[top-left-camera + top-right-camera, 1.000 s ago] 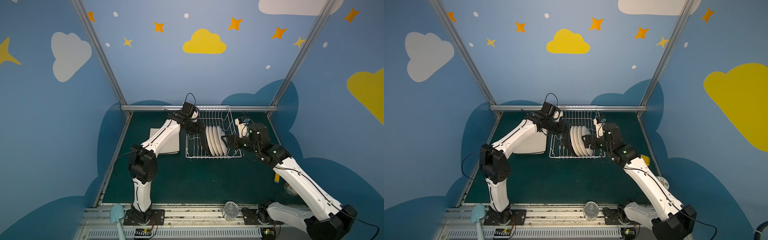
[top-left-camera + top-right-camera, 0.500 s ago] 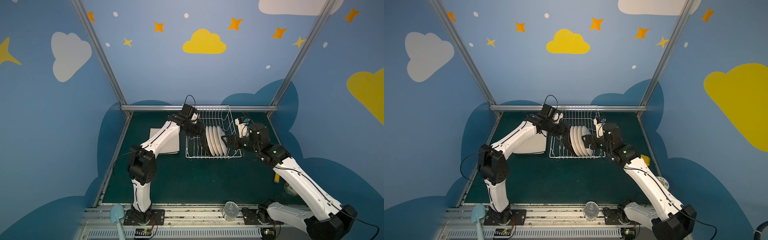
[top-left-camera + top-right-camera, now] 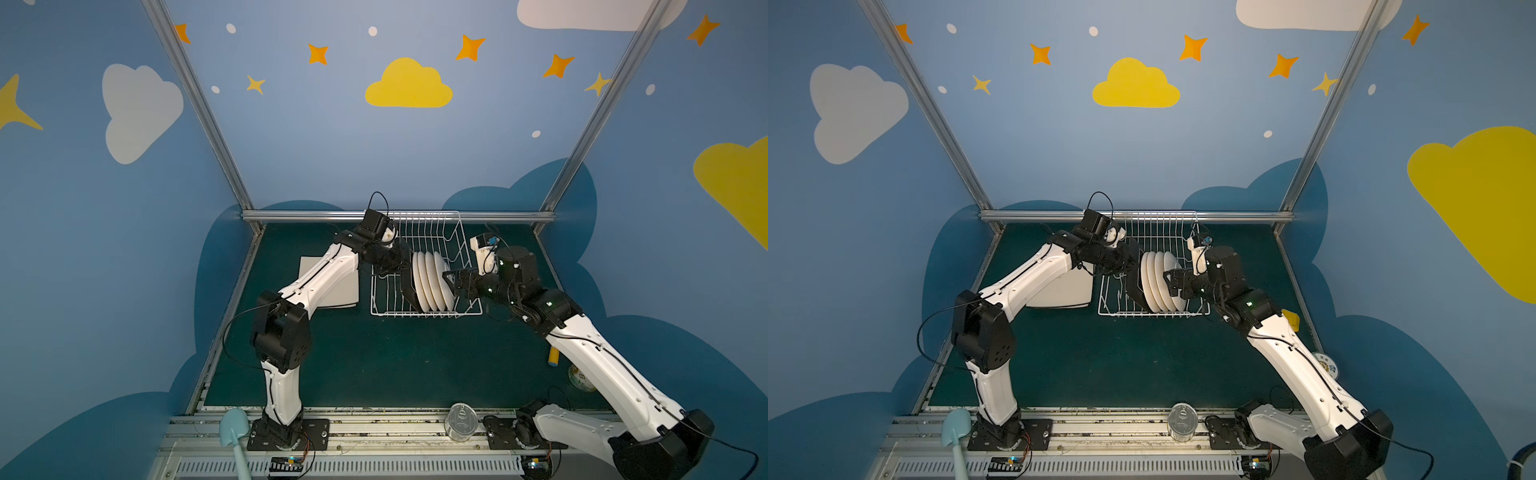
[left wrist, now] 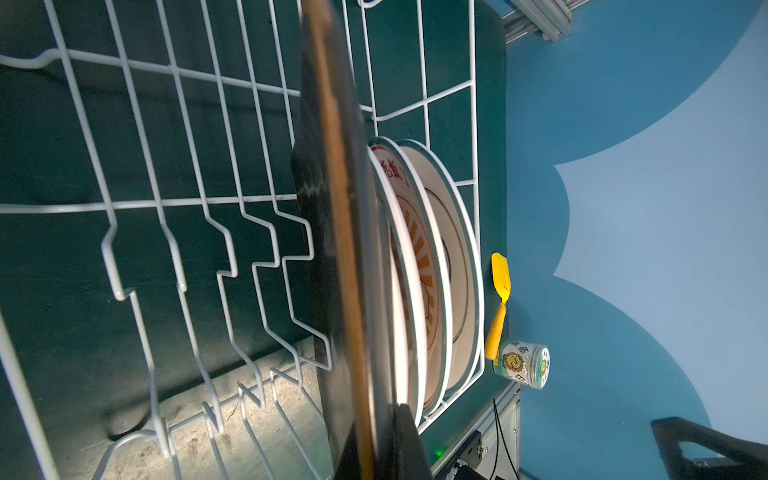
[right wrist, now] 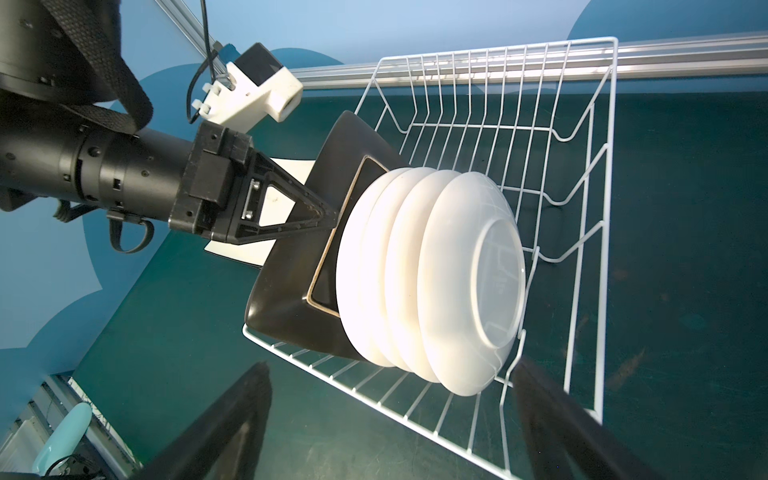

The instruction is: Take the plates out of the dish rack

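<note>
Left gripper (image 5: 332,220): it is reaching in from the left side of the rack, with its jaws pressing together on the upper edge of the glossy black square plate (image 5: 291,299).
Black plate: it is standing on edge in the white wire dish rack (image 5: 552,137), about midway between the rack's left and right sides, with one straight side facing up. Its flat faces are looking toward the rack's left and right sides, so its long line is running from the near rim to the far rim.
Next outward: four round white ceramic plates (image 5: 436,270) are standing on edge in a row just beside the black plate, filling the rack's near right corner. Whether the first one is touching the black plate is not clear.
Right gripper (image 5: 390,365): its jaws are standing spread and holding nothing, facing the last round plate from the rack's right side.
Nearer arm: the left, already holding the plate.
Coming move, as a judgement: the plate is likely needing a lift in its own plane, up and away from the round plates.
Outside the rack: a cream square plate (image 3: 309,270) is lying flat on the dark green table by the rack's left side.
</note>
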